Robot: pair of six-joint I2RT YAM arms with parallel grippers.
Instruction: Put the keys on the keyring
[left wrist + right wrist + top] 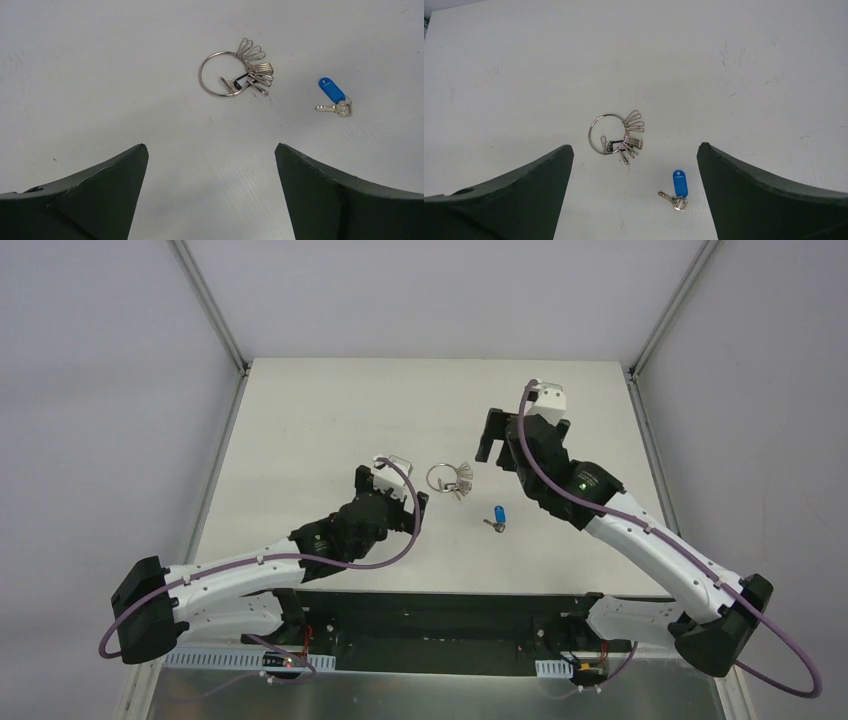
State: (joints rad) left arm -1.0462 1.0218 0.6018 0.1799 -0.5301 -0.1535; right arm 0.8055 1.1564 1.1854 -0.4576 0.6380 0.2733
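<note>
Top external view: the keyring (430, 477) lies flat near the middle of the pale table (300, 420), between the working ends of the two arms. It is a thin round silver wire ring. A bunch of plain silver wire clips (257, 67) sits on its right side, fanned out on the surface. The blue key (499, 514) lies apart from the ring, a little to its right and nearer the arm bases, and is not threaded on the wire. Its bright blue plastic tag points away from the bases, and a short silver blade sticks out from the near end toward the left.

The left gripper (211, 146) is just left of the ring and slightly nearer the bases, aimed toward it. In the left wrist view its two dark fingers stand wide apart with nothing between them. The ring shows ahead of the gap and the blue key farther off to the right.

The right gripper (635, 145) is beyond the ring on the right side, apart from it. Its wrist view shows the fingers spread wide and empty. The ring appears in the gap left of centre, with the blue key lower and right of centre. Neither gripper touches the ring or a key — how high each hangs above the table I cannot tell.
</note>
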